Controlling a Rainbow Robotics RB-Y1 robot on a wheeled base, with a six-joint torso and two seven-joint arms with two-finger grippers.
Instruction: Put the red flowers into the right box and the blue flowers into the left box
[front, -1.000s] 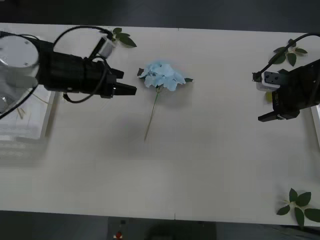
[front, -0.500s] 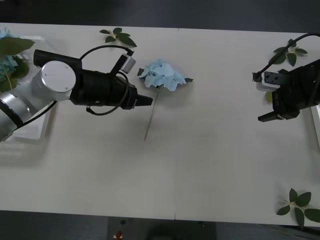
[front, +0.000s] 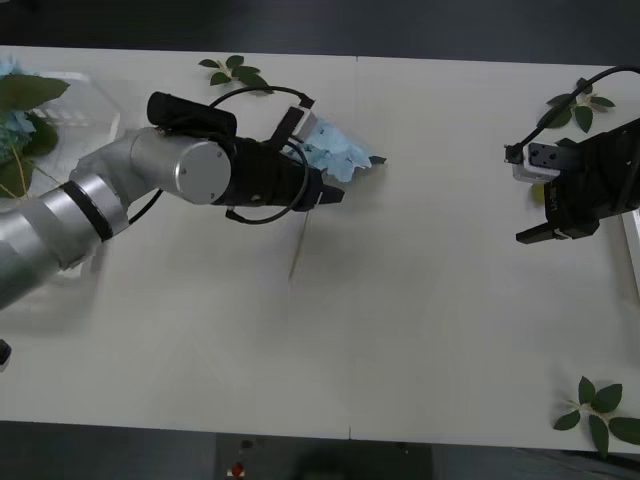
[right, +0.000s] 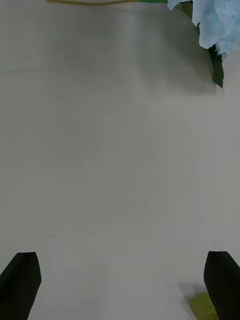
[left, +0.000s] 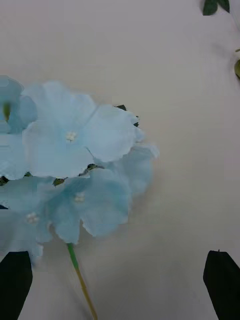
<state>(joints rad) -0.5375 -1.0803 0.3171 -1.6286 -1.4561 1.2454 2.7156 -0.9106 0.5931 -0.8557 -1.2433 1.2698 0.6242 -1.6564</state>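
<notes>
While the left gripper (front: 332, 196) hangs over the blue flower (front: 340, 155) near the table's (front: 420, 330) far middle, we log the geometry the grasp depends on. Its jaws stand apart: in the left wrist view both black fingers (left: 222, 280) sit at the corners with the flower's stem crossing the table between them. The bloom (left: 75, 165) lies off-centre in that view, crowding one finger, and the stem (left: 80, 280) leaves the head and runs back toward the wrist, nearer that same finger than the midline. In the front view the stem (front: 297, 255) runs from the head toward the robot, slanting a little to its left, so the long axis lies roughly fore-and-aft across the table. We judge the gripper needs a sideways shift to straddle the stem just below the head. The left box (front: 85, 100) sits at the far left edge, already holding a blue flower. The right gripper (front: 535, 235) waits, open, at the right edge, well apart; the left arm is plainly nearer.
</notes>
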